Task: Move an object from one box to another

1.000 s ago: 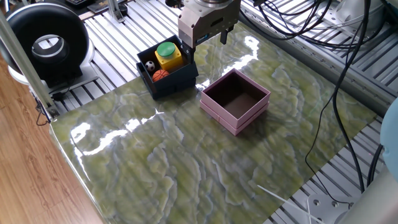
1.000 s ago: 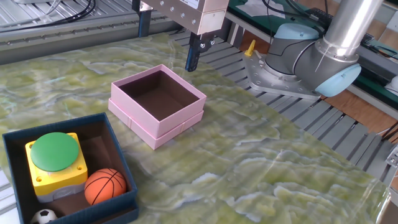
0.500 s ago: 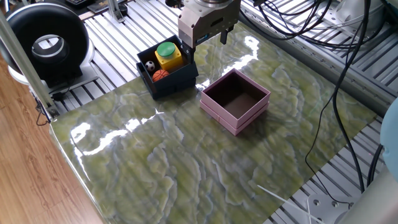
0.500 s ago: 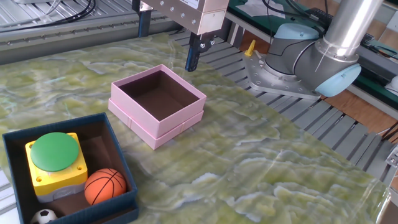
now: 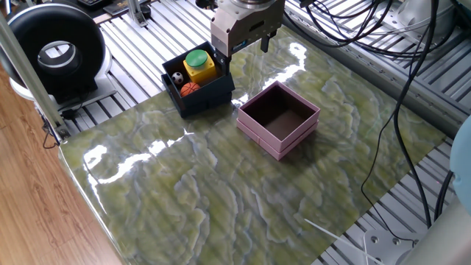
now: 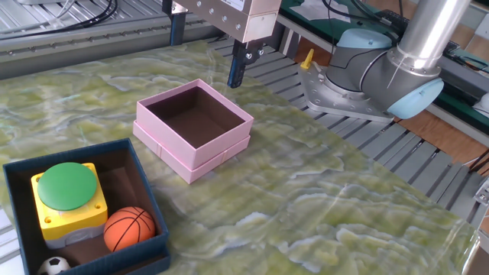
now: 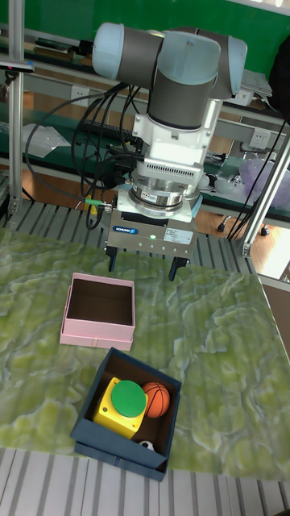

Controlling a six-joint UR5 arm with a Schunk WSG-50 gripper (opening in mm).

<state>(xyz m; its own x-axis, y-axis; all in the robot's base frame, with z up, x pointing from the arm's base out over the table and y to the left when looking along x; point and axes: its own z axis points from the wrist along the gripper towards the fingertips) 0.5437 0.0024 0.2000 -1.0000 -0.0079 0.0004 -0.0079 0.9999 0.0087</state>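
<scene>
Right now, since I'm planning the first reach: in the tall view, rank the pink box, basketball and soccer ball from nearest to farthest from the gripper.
1. Pink box, just left of the gripper.
2. Basketball, inside the blue box.
3. Soccer ball, at that box's near edge.

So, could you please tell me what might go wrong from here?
The small orange basketball sits right beside the yellow block with a green round top inside the dark navy square box; the open gripper could jam a finger on either. A round ball may also slip out. A low carry might clip the pale pink square box rim.
</scene>
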